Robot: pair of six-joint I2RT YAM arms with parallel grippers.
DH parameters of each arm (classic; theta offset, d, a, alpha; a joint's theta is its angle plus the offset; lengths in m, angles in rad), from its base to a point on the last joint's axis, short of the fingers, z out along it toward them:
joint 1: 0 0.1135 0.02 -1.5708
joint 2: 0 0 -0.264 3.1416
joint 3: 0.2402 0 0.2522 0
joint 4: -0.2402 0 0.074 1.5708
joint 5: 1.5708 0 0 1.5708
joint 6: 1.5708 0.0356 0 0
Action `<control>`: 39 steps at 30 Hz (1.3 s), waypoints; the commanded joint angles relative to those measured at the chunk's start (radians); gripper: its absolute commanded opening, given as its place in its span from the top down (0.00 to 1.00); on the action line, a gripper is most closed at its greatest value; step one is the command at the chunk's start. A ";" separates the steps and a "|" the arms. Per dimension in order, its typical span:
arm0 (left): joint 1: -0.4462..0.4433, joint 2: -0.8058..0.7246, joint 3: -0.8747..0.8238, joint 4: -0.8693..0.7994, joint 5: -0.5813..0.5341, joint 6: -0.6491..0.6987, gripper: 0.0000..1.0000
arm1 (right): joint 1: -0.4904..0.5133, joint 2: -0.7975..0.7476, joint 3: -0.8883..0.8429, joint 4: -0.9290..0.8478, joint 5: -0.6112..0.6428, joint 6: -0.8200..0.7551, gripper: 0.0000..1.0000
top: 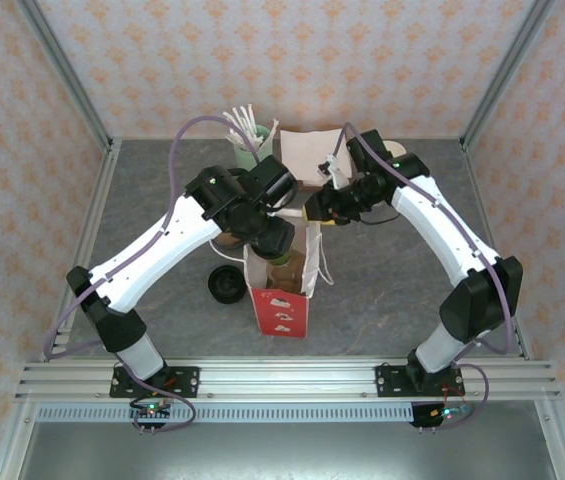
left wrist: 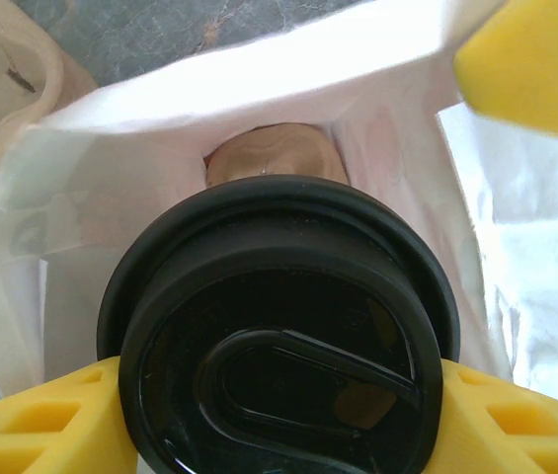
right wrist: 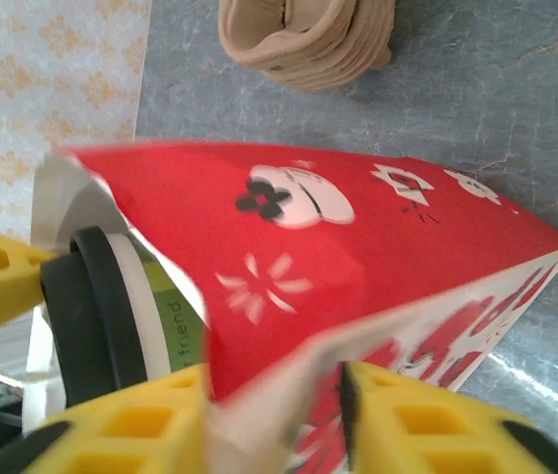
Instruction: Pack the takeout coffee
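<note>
The takeout coffee (left wrist: 279,326), with its round black lid toward the camera, hangs in the mouth of the red-and-white paper bag (top: 282,300). My left gripper (left wrist: 279,420) is shut on it, with a yellow finger on each side of the lid. In the right wrist view the coffee's lid and olive-green wall (right wrist: 165,316) sit just inside the bag's (right wrist: 358,247) opening. My right gripper (right wrist: 274,415) is at the bag's right rim; its jaws stand apart with the blurred white rim between them. A beige object lies at the bottom of the bag (left wrist: 111,197).
A loose black lid (top: 226,284) lies on the table left of the bag. A mint-green cup of white stirrers (top: 245,135) and a brown carrier (top: 307,150) stand behind it. A stack of beige pulp trays (right wrist: 308,39) lies nearby. Metal frame posts and patterned walls ring the table.
</note>
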 commanded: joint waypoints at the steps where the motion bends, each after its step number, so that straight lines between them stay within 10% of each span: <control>1: -0.003 -0.017 -0.025 0.008 -0.012 -0.011 0.37 | 0.004 -0.046 -0.014 -0.006 0.026 -0.004 0.54; 39: -0.080 0.204 0.306 -0.150 -0.036 -0.109 0.37 | -0.056 -0.079 0.000 0.083 0.003 0.054 0.52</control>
